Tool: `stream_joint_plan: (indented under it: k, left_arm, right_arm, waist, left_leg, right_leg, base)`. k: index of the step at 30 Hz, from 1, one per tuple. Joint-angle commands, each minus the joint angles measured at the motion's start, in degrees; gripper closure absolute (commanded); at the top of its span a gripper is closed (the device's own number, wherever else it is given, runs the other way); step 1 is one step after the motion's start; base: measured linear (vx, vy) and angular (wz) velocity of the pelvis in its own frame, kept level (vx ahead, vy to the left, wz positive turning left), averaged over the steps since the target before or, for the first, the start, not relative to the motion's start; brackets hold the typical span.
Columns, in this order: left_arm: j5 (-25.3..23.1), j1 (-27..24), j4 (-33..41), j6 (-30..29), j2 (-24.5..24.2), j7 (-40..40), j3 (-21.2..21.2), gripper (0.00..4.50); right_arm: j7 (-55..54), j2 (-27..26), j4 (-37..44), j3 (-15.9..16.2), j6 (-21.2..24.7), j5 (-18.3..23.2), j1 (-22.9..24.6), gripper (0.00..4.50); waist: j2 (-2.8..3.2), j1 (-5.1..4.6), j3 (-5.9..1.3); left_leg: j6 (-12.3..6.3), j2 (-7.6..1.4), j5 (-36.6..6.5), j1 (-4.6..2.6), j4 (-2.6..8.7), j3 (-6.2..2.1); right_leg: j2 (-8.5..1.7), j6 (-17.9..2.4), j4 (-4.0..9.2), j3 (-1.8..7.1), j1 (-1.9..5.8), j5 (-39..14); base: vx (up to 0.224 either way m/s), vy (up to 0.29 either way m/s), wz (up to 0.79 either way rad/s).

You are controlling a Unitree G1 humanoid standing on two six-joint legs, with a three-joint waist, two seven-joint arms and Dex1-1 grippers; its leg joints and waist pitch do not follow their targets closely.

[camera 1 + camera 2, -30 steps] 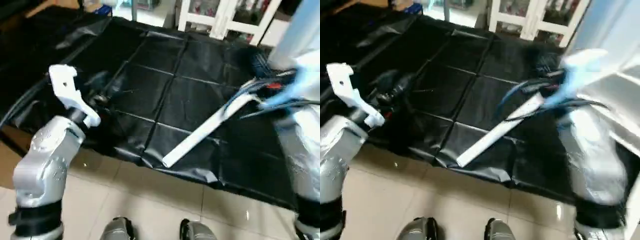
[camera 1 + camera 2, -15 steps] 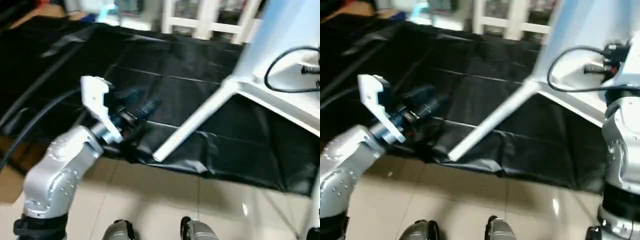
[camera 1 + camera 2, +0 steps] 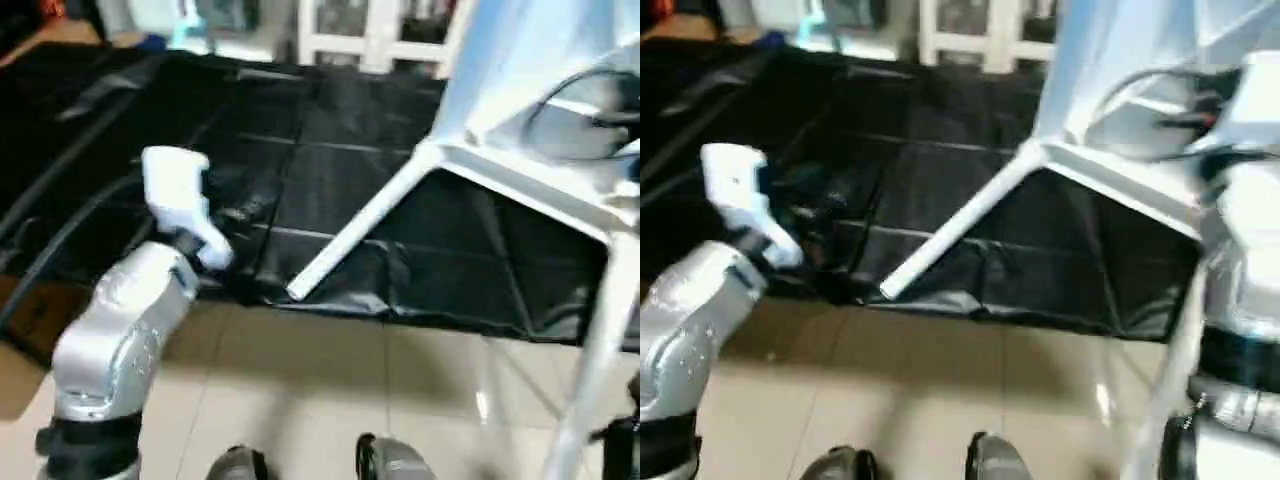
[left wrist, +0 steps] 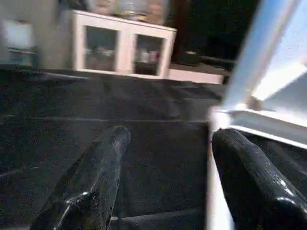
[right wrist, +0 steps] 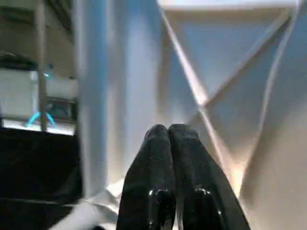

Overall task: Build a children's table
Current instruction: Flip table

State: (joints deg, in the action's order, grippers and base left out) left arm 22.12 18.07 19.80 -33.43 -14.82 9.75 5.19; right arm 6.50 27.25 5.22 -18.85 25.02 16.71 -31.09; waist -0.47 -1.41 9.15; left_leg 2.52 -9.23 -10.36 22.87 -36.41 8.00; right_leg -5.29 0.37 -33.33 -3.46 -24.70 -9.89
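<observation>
White plastic children's table [image 3: 530, 110] stands tilted up at the right of the head views, its large rectangular top raised on edge so the X-ribbed underside [image 5: 230, 72] faces the right wrist camera. One long tapered white tube leg [image 3: 360, 225] slants down from a corner of the top, and its free end rests on the black creased sheet [image 3: 330, 150] spread over a work table, close to the sheet's near edge. A second white leg [image 3: 590, 370] runs down along the right side over the beige floor tiles [image 3: 330, 380].

Right hand [image 5: 169, 139] has its two black fingers pressed together with nothing between them; it sits just in front of the ribbed underside, and whether it touches the plastic I cannot tell.

Left hand [image 4: 168, 158] holds its two black fingers [image 4: 103, 163] wide apart and empty, pointing across the black sheet toward the table's corner and leg [image 4: 216, 158], which lies just beside one finger. In the head views the left silver forearm [image 3: 120, 330] reaches over the sheet's near edge, well apart from the slanted leg.

A white cabinet with glass doors [image 4: 120, 48] stands beyond the sheet.
</observation>
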Motion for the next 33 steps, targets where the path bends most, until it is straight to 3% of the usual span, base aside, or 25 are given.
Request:
stream_joint_plan:
  k: [1, 3, 4, 5, 6, 7, 8, 11, 15, 16, 17, 18, 19, 20, 21, 22, 25, 26, 27, 28, 29, 30, 31, 32, 33]
  left_arm:
    - [-3.1, -0.5, 0.1, 2.4, 0.2, -2.0, 0.0, 1.36]
    - [-3.3, -1.3, 0.4, 2.5, 0.5, -2.7, 0.3, 1.36]
    - [-3.3, -1.3, 0.4, 2.5, 0.5, -2.7, 0.3, 1.36]
    - [-3.5, -2.1, 0.6, 3.8, 1.4, -3.4, 0.6, 1.36]
    - [-3.8, -2.5, 0.7, 4.9, 1.9, -3.5, 0.5, 1.36]
    - [-3.7, -2.5, 0.7, 4.9, 1.9, -3.4, 0.5, 1.36]
    - [-3.7, -3.3, 1.3, 5.5, 2.2, -2.4, -0.7, 1.36]
    - [-3.9, -3.7, 1.7, 5.8, 2.9, -1.5, -2.7, 1.36]
    - [-4.5, -3.9, 1.0, 6.6, 3.0, -0.7, -4.1, 1.36]
    - [-4.8, -4.0, 0.7, 6.9, 3.1, -0.5, -4.4, 1.36]
    - [-5.1, -4.0, 0.3, 7.4, 3.0, -0.4, -4.6, 1.36]
    - [-5.3, -4.0, 0.0, 7.7, 3.2, -0.2, -4.7, 1.36]
    - [-5.4, -3.8, -0.3, 8.2, 3.3, 0.0, -4.6, 1.36]
    - [-5.6, -3.6, -0.6, 8.6, 3.3, 0.0, -4.7, 1.36]
    - [-5.6, -3.5, -0.7, 8.8, 3.3, 0.1, -4.7, 1.36]
    - [-5.7, -3.1, -0.9, 9.0, 3.3, 0.0, -4.6, 1.36]
    - [-6.2, -2.4, -1.4, 9.5, 3.4, -0.5, -4.2, 1.36]
    - [-6.3, -2.3, -1.5, 9.8, 3.4, -0.5, -4.1, 1.36]
    - [-6.3, -2.3, -1.5, 9.9, 3.4, -0.5, -4.1, 1.36]
    - [-6.4, -2.3, -1.6, 10.1, 3.4, -0.4, -4.1, 1.36]
    - [-6.5, -2.4, -1.4, 10.2, 3.4, -0.2, -4.0, 1.36]
    - [-6.6, -2.6, -1.4, 10.3, 3.4, -0.1, -4.0, 1.36]
    - [-6.7, -2.7, -1.3, 10.4, 3.5, 0.0, -4.0, 1.36]
    - [-6.7, -2.7, -1.3, 10.5, 3.5, 0.0, -4.1, 1.36]
    - [-6.7, -2.7, -1.3, 10.5, 3.5, 0.0, -4.1, 1.36]
  right_arm:
    - [-0.2, -1.1, 6.1, 1.2, 2.6, 1.8, 2.6, 4.44]
    - [-0.7, -1.6, 10.8, 2.4, 5.4, 2.3, 6.0, 4.44]
    - [-0.7, -1.6, 10.8, 2.4, 5.4, 2.3, 6.0, 4.44]
    - [-0.9, -2.2, 13.9, 3.2, 7.1, 2.6, 9.0, 4.44]
    - [-1.0, -2.8, 15.2, 3.4, 8.1, 2.6, 10.2, 4.44]
    - [-1.1, -3.0, 15.3, 3.4, 8.2, 2.7, 10.3, 4.44]
    - [-2.4, -4.9, 17.4, 3.0, 9.9, 3.2, 12.4, 4.44]
    - [-4.0, -7.0, 20.4, 3.4, 11.0, 3.3, 16.1, 4.44]
    - [-5.3, -7.4, 21.9, 3.8, 13.0, 2.3, 18.3, 4.44]
    - [-5.7, -7.3, 22.1, 3.9, 13.6, 1.9, 18.8, 4.44]
    - [-5.8, -7.3, 22.0, 3.6, 13.7, 1.8, 18.8, 4.44]
    - [-5.9, -7.2, 21.9, 3.4, 13.9, 1.7, 18.6, 4.44]
    - [-5.7, -7.0, 21.5, 3.1, 14.3, 1.9, 18.0, 4.44]
    - [-5.6, -7.1, 21.3, 2.7, 14.5, 2.2, 17.6, 4.44]
    - [-5.6, -7.1, 21.2, 2.5, 14.7, 2.4, 17.3, 4.44]
    - [-5.0, -7.5, 21.1, 2.2, 14.7, 3.4, 16.7, 4.44]
    - [-4.0, -7.3, 20.8, 2.5, 14.8, 4.5, 15.6, 4.44]
    - [-4.0, -7.2, 20.6, 2.6, 14.9, 4.4, 15.3, 4.44]
    - [-4.0, -7.1, 20.4, 2.6, 15.0, 4.3, 15.1, 4.44]
    - [-4.0, -7.2, 20.4, 2.6, 15.0, 4.2, 15.0, 4.44]
    - [-3.9, -7.1, 20.2, 2.6, 15.2, 4.2, 14.9, 4.44]
    - [-3.7, -6.9, 20.1, 2.7, 15.2, 4.1, 14.8, 4.44]
    - [-3.5, -6.5, 20.0, 2.8, 15.4, 3.9, 14.7, 4.44]
    - [-3.4, -6.4, 19.9, 2.8, 15.4, 3.8, 14.7, 4.44]
    - [-3.4, -6.4, 19.8, 2.8, 15.4, 3.8, 14.6, 4.44]
  waist:
    - [0.61, -0.41, -3.12]
    - [1.73, -0.38, -2.54]
    - [2.74, 2.80, -2.33]
    - [1.30, 4.59, -2.36]
    - [-2.97, 3.58, -3.62]
    - [-2.53, 3.44, -3.32]
    - [-1.66, 4.24, -3.71]
    - [1.06, 3.86, -4.83]
    - [2.06, 1.92, -2.77]
    - [2.62, 1.14, -2.17]
    - [3.84, 1.99, -2.01]
    - [3.71, 4.06, -2.11]
    - [2.76, 4.24, -2.39]
    - [-1.61, 3.26, -3.24]
    - [-0.24, 4.40, -1.95]
    - [-0.98, 4.40, -2.50]
    - [1.60, 4.95, -3.70]
    - [2.37, 2.06, -3.44]
    - [3.12, 1.20, -5.10]
    - [3.20, 1.10, -5.52]
    - [1.77, 0.36, -6.62]
    - [1.64, -0.27, -6.34]
    - [0.51, -0.43, -6.42]
    - [-3.96, 0.95, -7.93]
    - [-3.39, 2.37, -7.88]
  left_leg:
    - [2.00, -1.96, -34.4, -2.64, 6.19, -1.48]
    - [2.93, -4.04, -42.3, -1.74, 9.69, -2.05]
    - [3.20, -6.04, -48.4, 1.96, 14.04, -0.60]
    - [2.36, -5.59, -44.7, 1.19, 13.67, 1.70]
    - [2.63, -0.55, -25.8, -6.25, 1.74, 1.78]
    - [1.00, 0.90, -15.1, -6.23, -2.98, 0.73]
    - [-0.45, 1.68, -3.3, -2.01, -1.67, -1.90]
    - [4.40, -1.99, -21.3, -4.10, 5.34, -2.14]
    - [5.02, -2.22, -44.4, -6.92, 7.31, -2.97]
    - [4.89, -2.70, -50.3, -6.83, 8.80, -3.26]
    - [4.67, -4.20, -57.1, -3.00, 13.41, -2.39]
    - [2.33, -4.32, -58.0, -1.22, 14.34, -0.44]
    - [0.98, -4.71, -54.5, -1.95, 13.37, 0.02]
    - [-0.70, -0.45, -35.9, -7.32, 2.41, 1.13]
    - [-4.73, 2.15, -12.1, -3.22, -6.74, -1.63]
    - [-5.41, 2.81, -9.8, 0.65, -7.99, -2.97]
    - [1.46, 1.81, -13.6, -6.74, 2.69, -1.58]
    - [1.28, -4.87, -21.6, -15.69, 8.18, -5.04]
    - [1.51, -9.13, -23.3, -17.86, 9.56, -7.38]
    - [1.83, -11.17, -22.9, -17.30, 9.80, -6.37]
    - [-7.36, -8.88, -12.2, -16.36, 8.61, -9.15]
    - [-16.38, -5.04, -7.7, -14.95, 7.67, -6.65]
    - [-17.13, -1.71, -7.0, -14.31, 6.05, -4.20]
    - [-15.44, 6.85, -11.8, -4.92, 1.29, 0.58]
    - [-14.68, 8.21, -14.5, -1.30, -4.04, 0.49]
  right_leg:
    - [-0.59, -0.1, 6.11, -1.28, 2.54, -34.4]
    - [0.54, -2.0, 2.82, -2.69, 4.69, -25.2]
    - [0.70, -3.7, -7.09, -2.26, 7.63, -11.8]
    - [0.68, -1.8, -9.03, 1.46, 6.43, -16.5]
    - [-3.16, 2.5, 4.78, 4.39, -1.50, -50.5]
    - [-6.66, 1.8, 7.63, 5.87, -1.90, -62.0]
    - [-6.27, 1.3, 6.57, 8.26, 2.51, -61.2]
    - [-0.22, -4.6, 1.36, 3.63, 1.71, -28.3]
    - [1.42, -4.9, 3.71, 0.72, 2.26, -31.5]
    - [2.35, -3.3, 2.97, -1.37, 4.05, -31.4]
    - [2.60, -2.6, -6.42, -2.45, 8.79, -21.7]
    - [2.34, -1.4, -10.22, -2.01, 10.65, -15.8]
    - [1.45, -0.9, -10.23, 0.31, 10.78, -20.9]
    - [-2.44, -0.2, 2.88, 5.42, 6.85, -53.5]
    - [-7.84, -6.4, 9.34, 11.91, 9.30, -71.7]
    - [-7.97, -6.5, 7.67, 12.14, 13.60, -69.3]
    - [2.85, -9.7, 4.73, 11.69, 12.72, -40.1]
    - [6.03, -5.6, -1.21, 7.47, 3.82, -28.5]
    - [3.63, -4.1, -6.02, 5.26, 2.17, -22.6]
    - [1.20, -0.5, -9.28, 2.57, 0.40, -12.5]
    - [0.05, 3.1, -9.64, 1.28, -1.54, -5.1]
    - [-1.07, 1.5, -6.62, 1.68, -1.82, 0.4]
    - [-1.49, -0.3, -3.64, 2.33, -0.83, 3.5]
    - [-1.94, -2.5, -0.01, 8.23, 11.31, -0.4]
    - [-6.66, -7.3, 2.08, 12.78, 14.97, -3.4]
  base:
    - [0.000, 0.000, 0.00]
    - [-0.051, 0.005, -0.02]
    - [-0.101, 0.010, -0.03]
    - [0.000, 0.000, 0.00]
    - [0.024, -0.099, 0.10]
    - [0.024, -0.099, 0.10]
    - [0.043, -0.064, -0.05]
    - [0.000, 0.000, 0.00]
    - [-0.011, 0.034, -0.06]
    - [-0.016, 0.064, -0.15]
    - [-0.043, 0.059, -0.20]
    - [0.000, 0.000, 0.00]
    - [0.000, 0.000, 0.00]
    - [0.087, -0.093, -0.02]
    - [0.170, -0.067, -0.07]
    - [0.170, -0.067, -0.07]
    - [0.115, -0.005, 0.04]
    - [0.087, -0.018, -0.27]
    - [0.114, 0.019, -0.47]
    - [0.114, 0.019, -0.47]
    - [0.170, 0.000, -0.55]
    - [0.195, -0.045, -0.30]
    - [0.195, -0.045, -0.30]
    - [0.236, -0.030, 0.03]
    - [0.243, 0.009, 0.08]
